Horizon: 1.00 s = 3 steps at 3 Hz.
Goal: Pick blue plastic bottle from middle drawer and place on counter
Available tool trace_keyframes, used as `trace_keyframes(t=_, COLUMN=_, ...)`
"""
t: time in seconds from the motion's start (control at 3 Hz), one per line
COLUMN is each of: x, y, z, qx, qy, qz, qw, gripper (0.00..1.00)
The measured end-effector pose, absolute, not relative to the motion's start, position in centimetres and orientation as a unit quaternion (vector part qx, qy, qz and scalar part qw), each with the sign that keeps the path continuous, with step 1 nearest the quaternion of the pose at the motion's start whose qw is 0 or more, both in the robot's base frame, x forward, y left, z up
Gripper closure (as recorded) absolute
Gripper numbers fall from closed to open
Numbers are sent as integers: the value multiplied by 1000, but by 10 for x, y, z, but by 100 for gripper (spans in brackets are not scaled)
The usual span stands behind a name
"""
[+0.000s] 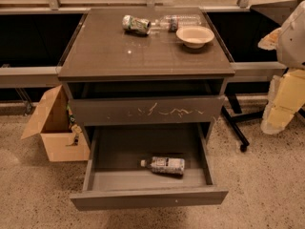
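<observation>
The blue plastic bottle (164,165) lies on its side in the open middle drawer (147,198), white cap pointing left, near the drawer's middle right. The drawer is pulled out toward me, its plain front panel low in the view. The counter (128,54) is the dark glossy top of the cabinet above. My gripper (279,109) hangs at the far right edge of the view, beside the cabinet, well apart from the bottle and higher than the counter.
On the counter's far end lie a crushed green-and-white can (136,24), a clear bottle (178,21) and a pale bowl (195,36). The scratched drawer front (143,111) is partly open above the open drawer. An open cardboard box (55,128) stands left; black furniture legs (237,125) right.
</observation>
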<state>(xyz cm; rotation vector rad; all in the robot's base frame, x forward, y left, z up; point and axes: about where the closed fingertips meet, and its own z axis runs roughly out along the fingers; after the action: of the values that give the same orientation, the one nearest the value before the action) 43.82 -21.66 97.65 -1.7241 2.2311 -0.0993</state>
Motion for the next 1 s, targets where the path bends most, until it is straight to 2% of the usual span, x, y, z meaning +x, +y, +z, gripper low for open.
trace_keyframes(t=0.67, x=443, y=-213, z=960, qx=-618, qy=766, qz=-16, qw=175, gripper=0)
trace_keyframes(t=1.0, x=452, y=-210, z=919, qx=-629, qy=752, qz=37, qw=194, gripper=0)
